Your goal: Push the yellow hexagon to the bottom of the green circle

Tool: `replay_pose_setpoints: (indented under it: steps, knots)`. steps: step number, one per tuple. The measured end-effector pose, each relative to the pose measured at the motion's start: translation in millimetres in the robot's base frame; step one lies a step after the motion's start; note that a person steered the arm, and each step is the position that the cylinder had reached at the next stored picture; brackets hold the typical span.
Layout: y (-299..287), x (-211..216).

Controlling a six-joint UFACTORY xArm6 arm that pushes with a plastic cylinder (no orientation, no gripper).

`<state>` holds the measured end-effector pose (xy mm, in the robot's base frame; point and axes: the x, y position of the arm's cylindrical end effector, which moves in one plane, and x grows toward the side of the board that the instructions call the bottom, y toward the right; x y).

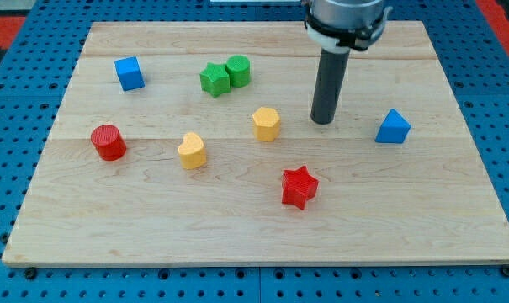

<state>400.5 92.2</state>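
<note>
Yellow hexagon [266, 123] below green circle [238, 70], upright rod, my tip [323, 122] just right of hexagon, not touching

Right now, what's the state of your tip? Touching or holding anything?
No gripper, only a rod: my tip holds nothing and touches no block.
It stands to the view's right of the yellow hexagon, with a gap between them.

Yellow hexagon [266, 123], green circle [238, 70]
</note>
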Motion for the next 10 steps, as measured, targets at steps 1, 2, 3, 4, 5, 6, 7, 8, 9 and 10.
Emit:
replay_pose_setpoints:
  steps: [1,2,3,4,5,6,7,8,9,10]
  knots:
    - [0,0]
    - [0,-2]
    - [0,-8]
    - [0,-8]
    - [-4,-12]
    - [-12,-19]
    - [-12,-19]
    - [-26,-4]
    - [-38,4]
    - [-38,4]
